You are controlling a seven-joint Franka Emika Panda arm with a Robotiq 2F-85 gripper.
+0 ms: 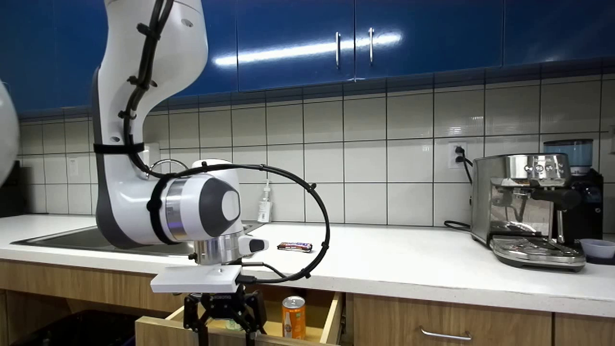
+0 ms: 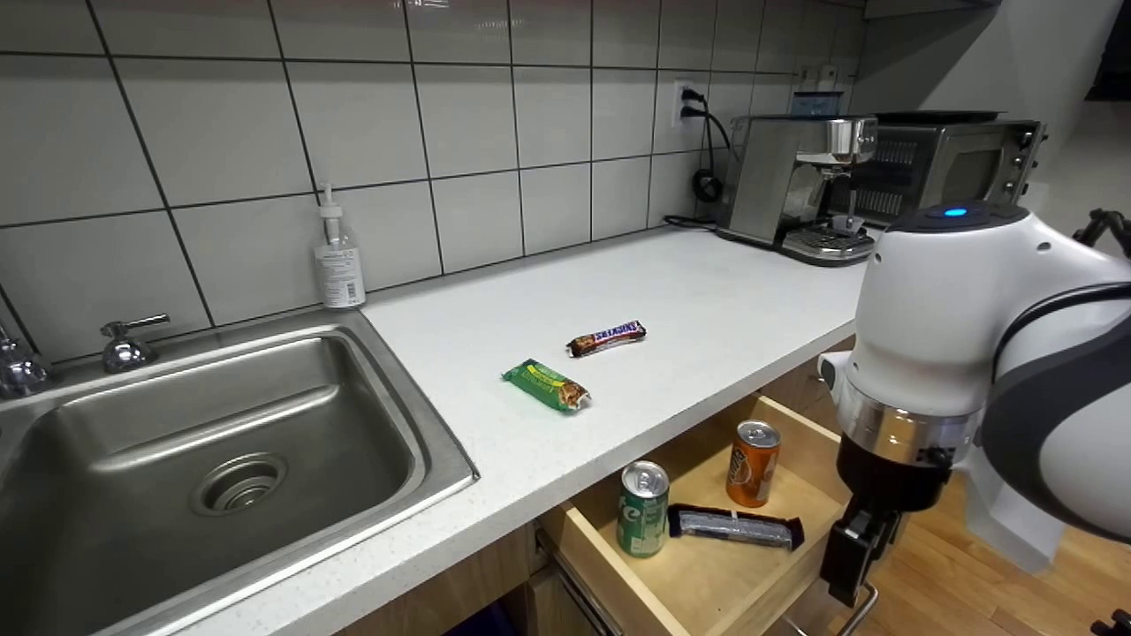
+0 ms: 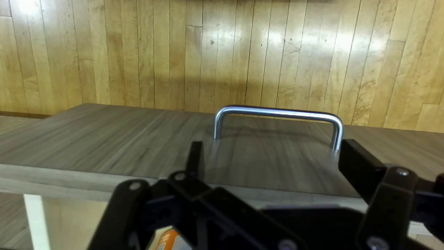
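My black gripper (image 1: 226, 336) is open and empty at the front of a pulled-out wooden drawer (image 2: 610, 570). In the wrist view its fingers (image 3: 272, 156) stand apart above the drawer front (image 3: 138, 146), near the silver bar handle (image 3: 277, 111). I cannot tell whether they touch the front. The handle also shows in an exterior view (image 2: 861, 614). Inside the drawer stand an orange can (image 2: 754, 464) and a green can (image 2: 643, 510), both upright. A dark-wrapped bar (image 2: 733, 526) lies beside them. The orange can is mostly hidden in the wrist view (image 3: 168, 240).
On the white counter (image 2: 495, 442) lie a Snickers bar (image 2: 607, 338) and a green-wrapped bar (image 2: 546, 385). A steel sink (image 2: 389, 353), a soap bottle (image 2: 340, 269) and an espresso machine (image 1: 521, 206) are there too. Blue cabinets (image 1: 293, 29) hang above. Wood floor (image 3: 173, 69) lies below.
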